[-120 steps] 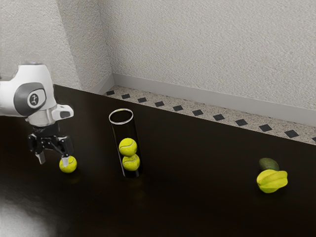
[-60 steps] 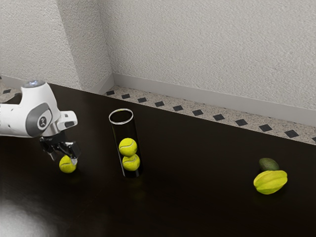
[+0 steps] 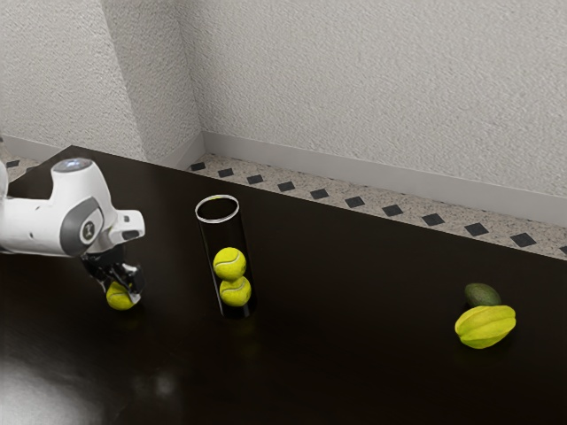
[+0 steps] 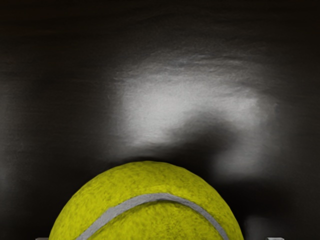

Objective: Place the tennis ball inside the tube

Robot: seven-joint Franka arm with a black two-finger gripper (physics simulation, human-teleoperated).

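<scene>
Black gripper (image 3: 121,291) looks spread around the loose tennis ball (image 3: 119,300) on the table (image 3: 354,363), gap kinda uneven, so imo I'd centre it, get the tips down around the ball's middle, then squeeze evenly before lifting toward the tube (image 3: 225,236).

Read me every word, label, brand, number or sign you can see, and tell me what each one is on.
There are no words or numbers I can read.
Dark round badge on the side of the white arm: a small mark, too small to make out.
Tennis ball under the tool: a curved grey seam, no lettering in sight.
Clear tube: nothing readable.
</scene>
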